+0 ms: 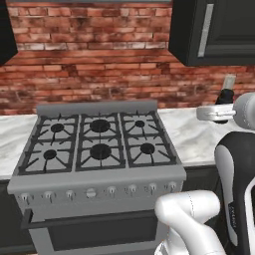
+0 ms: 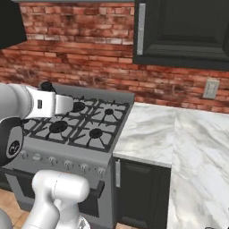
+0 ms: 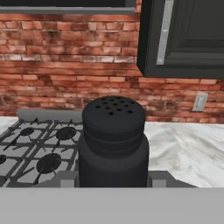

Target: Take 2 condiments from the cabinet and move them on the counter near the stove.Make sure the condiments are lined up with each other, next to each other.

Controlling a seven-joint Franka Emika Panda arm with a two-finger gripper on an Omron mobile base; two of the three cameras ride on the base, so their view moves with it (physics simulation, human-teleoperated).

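1. Black shaker (image 3: 113, 142) sits between the finger tips of the gripper (image 3: 113, 179), which is closed on it; the perforated top rises clear above the tips, so the hold is on the lower body.
2. Shaker's long axis runs upright, roughly across the hand's own view axis; no visible tilt against the brick wall behind.
3. From the left base view the shaker (image 1: 225, 97) hangs above the counter (image 1: 189, 137), just right of the stove (image 1: 99, 144). It is carried, not resting.
4. Target lies below and slightly ahead of the gripper: bare marble beside the stove's right edge. Judged, the coming move is a drive closer to the counter with the arm held still, keeping the axis vertical so the shaker can land flat.
5. Cabinet (image 3: 183, 37) is up and to the right of the gripper, door seen closed or nearly so; cannot tell which.
6. A second shaker is not on the counter patch seen here, so this looks like the first placement; its spot sets the line for the pair.
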